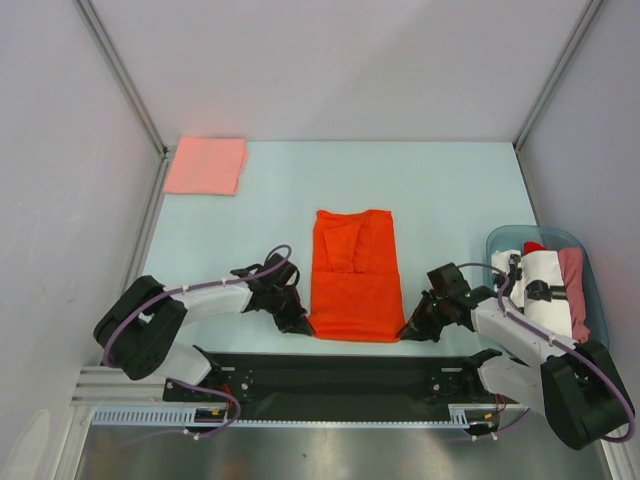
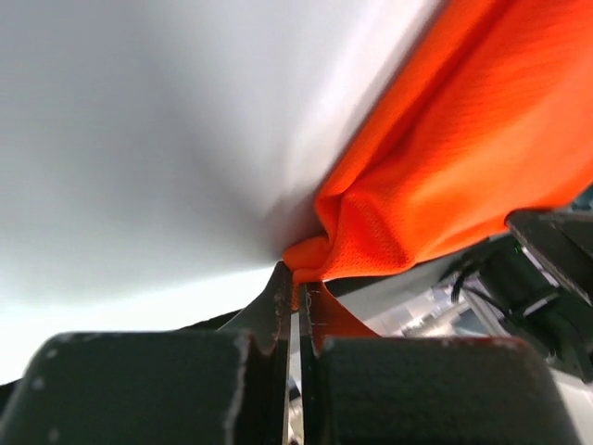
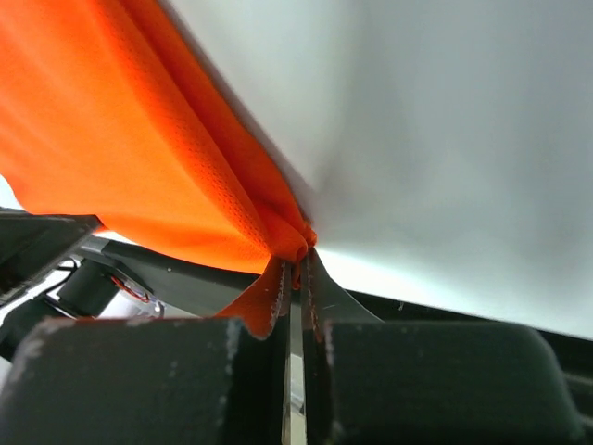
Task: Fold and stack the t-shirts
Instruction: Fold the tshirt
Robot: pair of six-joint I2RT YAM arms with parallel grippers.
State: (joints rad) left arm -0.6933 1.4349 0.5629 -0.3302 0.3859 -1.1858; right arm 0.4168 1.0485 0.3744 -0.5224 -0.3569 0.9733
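Observation:
An orange t-shirt [image 1: 354, 275] lies in the middle of the table, its sides folded in to a long rectangle. My left gripper [image 1: 300, 325] is shut on its near left corner; the left wrist view shows the orange cloth [image 2: 445, 158] pinched between the fingertips [image 2: 298, 289]. My right gripper [image 1: 408, 333] is shut on the near right corner; the right wrist view shows the cloth [image 3: 157, 158] bunched at the fingertips [image 3: 301, 264]. A folded pink t-shirt [image 1: 206, 165] lies at the far left corner.
A blue basket [image 1: 594, 290] at the right edge holds several unfolded shirts, white and red [image 1: 548, 275]. Grey walls enclose the table on three sides. A black strip [image 1: 330, 375] runs along the near edge between the arm bases.

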